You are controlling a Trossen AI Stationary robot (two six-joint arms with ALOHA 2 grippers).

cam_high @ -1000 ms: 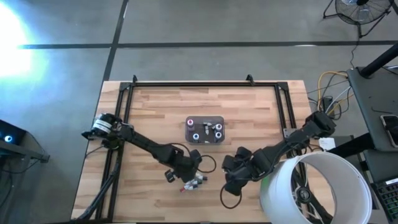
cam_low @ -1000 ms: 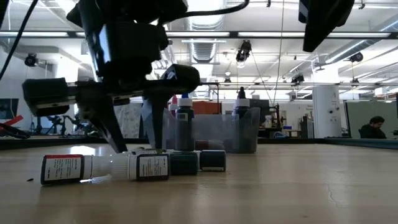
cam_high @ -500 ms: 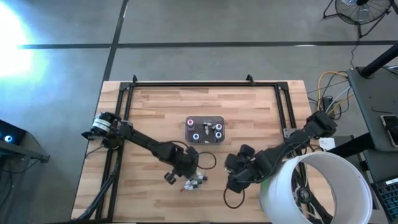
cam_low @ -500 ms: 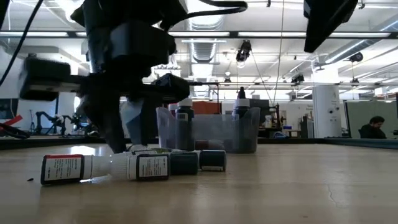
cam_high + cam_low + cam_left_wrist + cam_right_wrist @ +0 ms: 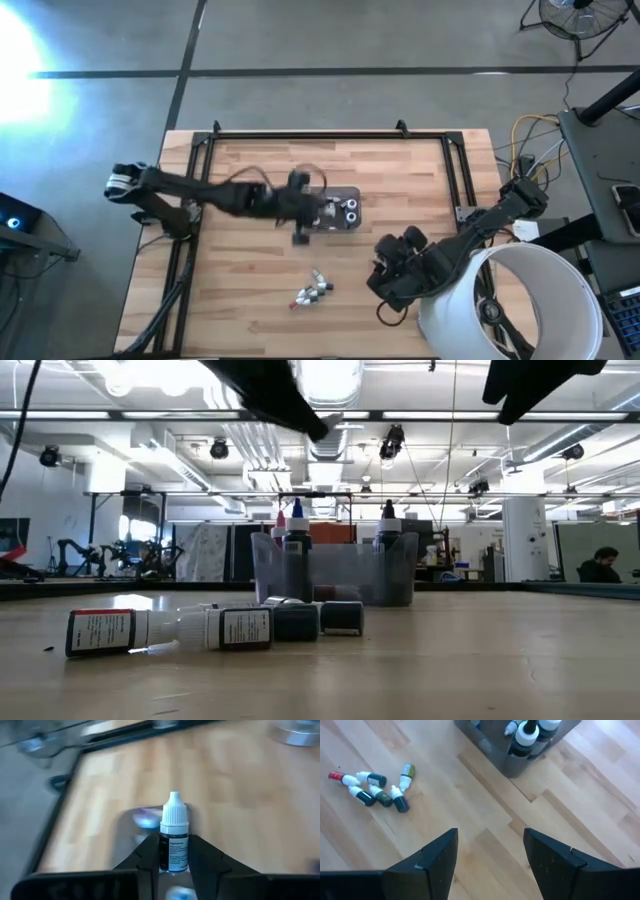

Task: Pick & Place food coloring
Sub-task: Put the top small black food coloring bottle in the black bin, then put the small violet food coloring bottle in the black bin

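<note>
High view: butcher-block table (image 5: 400, 170) on grey concrete floor. Left gripper (image 5: 300, 212) stretched over the grey tray (image 5: 349, 193) at centre; right gripper (image 5: 392, 262) raised near the white bucket (image 5: 500, 300). Loose food coloring bottles (image 5: 312, 292) lie on open wood near the front edge.

Low view: bottles lie flat in a row, tray behind.

Left wrist view: fingers clamp a white-capped bottle (image 5: 173, 840), upright.

Right wrist view: fingers (image 5: 427, 862) spread wide, empty; bottles scattered, tray apart.
</note>
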